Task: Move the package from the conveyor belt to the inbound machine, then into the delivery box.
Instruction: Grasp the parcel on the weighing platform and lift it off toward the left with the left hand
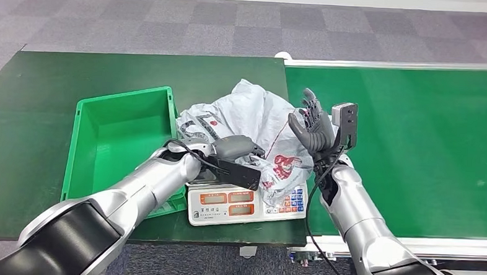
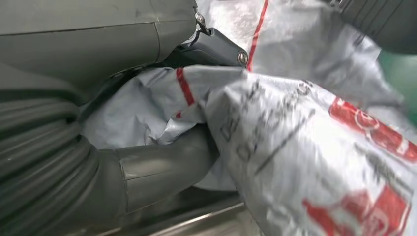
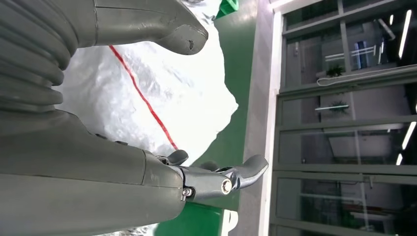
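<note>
The package (image 1: 254, 122), a crumpled white-grey plastic mailer with red print, lies on top of the inbound machine (image 1: 225, 210), a white scale with orange displays. My left hand (image 1: 234, 148) reaches in from the left and grips a fold at the bag's near left side; in the left wrist view the thumb (image 2: 162, 167) and the fingers above it pinch the grey film of the package (image 2: 305, 137). My right hand (image 1: 314, 128) stands upright at the bag's right edge, fingers spread and holding nothing. The right wrist view has its fingers (image 3: 246, 172) apart beside the package (image 3: 162, 93).
A green delivery box (image 1: 120, 138) stands just left of the scale, with nothing in it. The green conveyor belt (image 1: 414, 139) runs off to the right behind a silver rail. The table's front edge lies just below the scale.
</note>
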Robot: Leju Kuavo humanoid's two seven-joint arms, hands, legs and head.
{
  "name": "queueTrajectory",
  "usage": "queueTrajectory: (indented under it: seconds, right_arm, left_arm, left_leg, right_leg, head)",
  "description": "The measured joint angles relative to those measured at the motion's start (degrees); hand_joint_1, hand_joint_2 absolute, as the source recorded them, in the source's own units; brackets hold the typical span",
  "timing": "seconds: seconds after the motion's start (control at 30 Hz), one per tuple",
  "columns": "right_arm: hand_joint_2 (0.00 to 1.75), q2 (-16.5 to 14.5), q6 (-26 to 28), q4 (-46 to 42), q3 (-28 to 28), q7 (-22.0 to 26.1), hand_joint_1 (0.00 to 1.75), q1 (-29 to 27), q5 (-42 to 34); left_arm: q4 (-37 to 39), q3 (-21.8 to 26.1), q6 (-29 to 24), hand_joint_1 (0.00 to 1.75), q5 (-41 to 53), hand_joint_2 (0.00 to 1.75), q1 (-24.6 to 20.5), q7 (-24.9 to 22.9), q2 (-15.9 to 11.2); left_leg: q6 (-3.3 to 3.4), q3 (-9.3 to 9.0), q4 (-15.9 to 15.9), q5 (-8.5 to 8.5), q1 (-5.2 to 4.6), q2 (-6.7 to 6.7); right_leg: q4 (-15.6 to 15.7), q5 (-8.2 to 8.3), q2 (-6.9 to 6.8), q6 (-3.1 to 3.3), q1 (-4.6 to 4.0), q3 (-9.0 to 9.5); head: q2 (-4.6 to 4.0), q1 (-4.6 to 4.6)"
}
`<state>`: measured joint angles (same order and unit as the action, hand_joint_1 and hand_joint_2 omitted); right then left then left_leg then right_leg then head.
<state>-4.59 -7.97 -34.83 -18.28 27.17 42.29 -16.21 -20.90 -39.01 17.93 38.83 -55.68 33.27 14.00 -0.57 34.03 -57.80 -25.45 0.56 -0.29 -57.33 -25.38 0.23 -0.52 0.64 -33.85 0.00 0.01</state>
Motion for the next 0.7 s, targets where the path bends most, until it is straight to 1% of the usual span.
queueTrajectory:
  seconds: [0.1, 0.2, 0.27, 0.37, 0.4, 0.6, 0.7]
  right_arm:
    - [1.75, 0.0, 0.0, 0.0, 0.3, -0.2, 0.0, 0.0, 0.1]
    - [1.75, 0.0, 0.4, 0.0, 0.6, 0.0, 0.0, 0.1, 0.4]
    - [1.75, 0.0, 0.9, 0.1, 1.0, 0.2, 0.0, 0.2, 0.6]
    - [1.75, 0.1, 1.0, 0.2, 1.4, 0.3, 0.0, 0.3, 0.5]
    - [1.75, 0.1, 1.0, 0.2, 1.6, 0.4, 0.0, 0.3, 0.5]
    - [1.75, 0.3, 0.9, 0.4, 1.8, 0.6, 0.0, 0.3, 0.4]
    - [1.75, 0.4, 0.9, 0.6, 2.3, 0.9, 0.0, 0.1, 0.2]
  left_arm:
    - [-0.7, 0.0, -0.9, 1.75, -0.2, 1.75, -0.4, 0.2, 0.0]
    - [-1.6, 0.1, -3.1, 1.75, -0.7, 1.75, -0.9, 0.3, -0.1]
    - [-2.3, 0.1, -6.2, 1.75, -0.1, 1.75, -1.5, 0.1, -0.4]
    - [-3.9, 0.1, -13.5, 1.75, 2.5, 1.75, -2.6, -1.4, -1.3]
    - [-4.3, 0.1, -15.0, 1.75, 3.1, 1.75, -2.9, -1.8, -1.6]
    - [-5.9, 0.1, -17.5, 1.75, 4.1, 1.75, -3.8, -2.8, -2.8]
    - [-7.1, 0.0, -22.8, 1.75, 7.0, 1.75, -3.8, -5.4, -4.1]
  left_leg:
    - [0.0, 0.01, 0.0, 0.0, 0.0, -0.01]
    - [0.0, 0.01, 0.0, 0.0, 0.0, -0.01]
    - [0.0, 0.01, 0.0, 0.0, 0.0, -0.01]
    - [-0.01, 0.01, 0.0, 0.0, 0.0, 0.0]
    - [-0.01, 0.01, 0.0, 0.01, 0.0, 0.0]
    - [-0.01, 0.01, 0.0, 0.02, 0.0, 0.0]
    - [-0.01, 0.01, 0.0, 0.02, 0.0, 0.0]
  right_leg:
    - [0.0, 0.0, -0.01, 0.0, 0.0, 0.0]
    - [0.0, 0.0, -0.01, 0.0, 0.0, 0.0]
    - [0.0, 0.0, -0.01, 0.0, 0.0, -0.01]
    - [0.0, 0.0, 0.0, 0.0, 0.0, -0.01]
    - [0.0, 0.0, 0.0, 0.0, 0.0, -0.01]
    - [0.0, 0.0, 0.0, 0.01, 0.0, -0.01]
    - [0.0, 0.0, 0.0, 0.01, 0.0, -0.02]
  head:
    - [0.01, -0.01]
    - [0.01, 0.01]
    - [0.0, 0.01]
    - [0.0, -0.01]
    - [0.0, -0.01]
    - [0.0, 0.01]
    - [0.0, 0.01]
